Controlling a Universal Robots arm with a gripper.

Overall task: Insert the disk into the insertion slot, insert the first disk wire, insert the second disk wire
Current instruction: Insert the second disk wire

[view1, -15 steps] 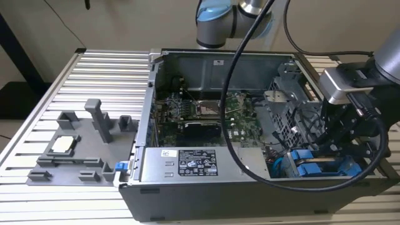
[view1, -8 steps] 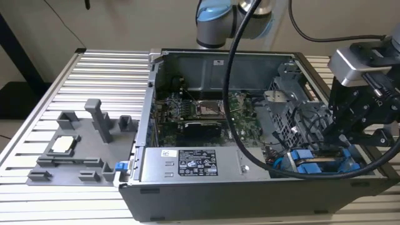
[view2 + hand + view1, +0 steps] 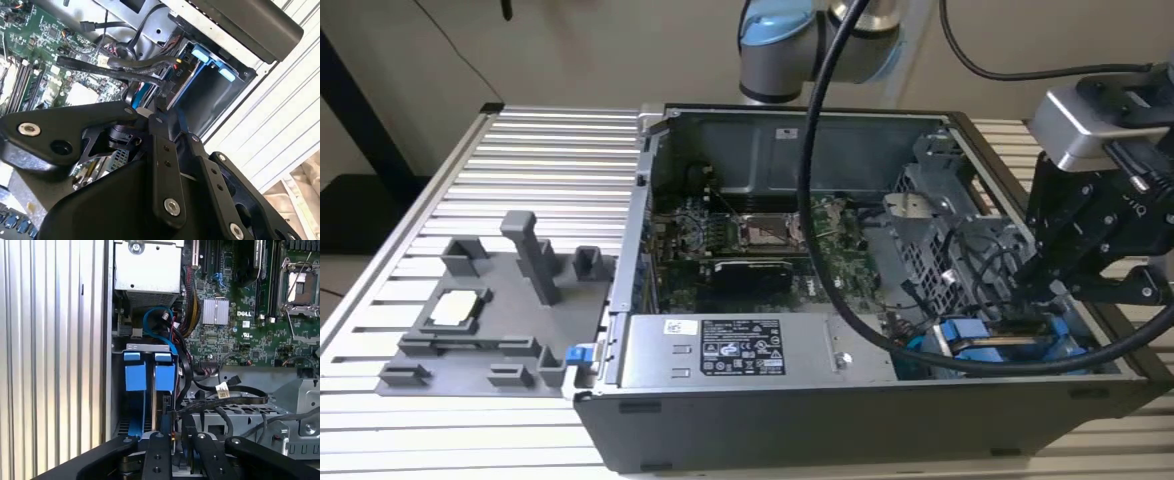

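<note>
- Disk (image 3: 164, 405) looks already seated in the insertion slot (image 3: 131, 390): in the first wrist view its edge stands between the blue carrier rails, blue tabs at the outer end. Step 1 judged done.
- Slot sits in the computer case (image 3: 787, 420) corner on the exterior view's right, beside the grey power-supply box (image 3: 734, 352).
- Gripper (image 3: 179, 437) is down at the rear edge of the disk; in both wrist views the fingers (image 3: 161, 150) sit close together, nearly closed, around a small connector on a black wire (image 3: 220, 402). Grip looks real but contact is partly hidden.
- Judgement: work is on a wire insertion. Cannot tell if this is wire 1 or wire 2, or whether the plug is fully home.
- Disk look: thin dark edge, bright blue plastic frame; label face not visible from here.
- Loose black cables cross above the bay near the motherboard (image 3: 235, 315).
- Grey fixture tray (image 3: 480, 330) on the slatted table, well apart.
</note>
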